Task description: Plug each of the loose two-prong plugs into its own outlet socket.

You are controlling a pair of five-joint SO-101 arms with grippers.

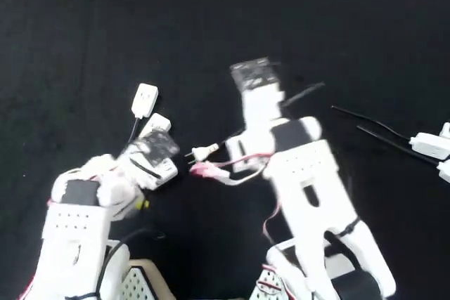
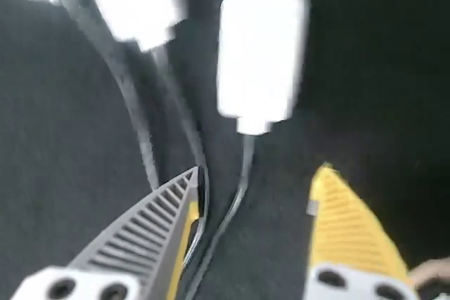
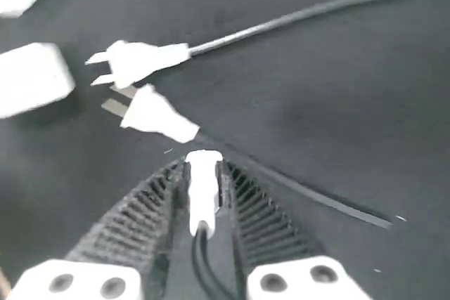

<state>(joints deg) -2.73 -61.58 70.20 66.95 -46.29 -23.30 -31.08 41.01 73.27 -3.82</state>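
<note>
My right gripper [image 3: 202, 168] is shut on a white plug [image 3: 202, 191] whose black cable trails back between the fingers. Just beyond its tip two loose two-prong plugs [image 3: 140, 61] [image 3: 156, 115] lie on the black table, prongs toward a white socket block [image 3: 31, 79]. From above, a white plug [image 1: 204, 151] shows at the right gripper [image 1: 223, 158], prongs pointing left. My left gripper [image 2: 253, 230] is open, low over the table, with a white socket block [image 2: 260, 61] just ahead and its cable running between the fingers. Two more socket blocks [image 1: 144, 100] [image 1: 156, 124] lie beyond the left gripper [image 1: 158, 151].
Two black cables [image 1: 373, 128] run right to white connector blocks [image 1: 429, 145] at the table's right edge. Pink wires [image 1: 214, 170] hang from the right arm. The black table [image 1: 84, 40] stretches bare at the back and left.
</note>
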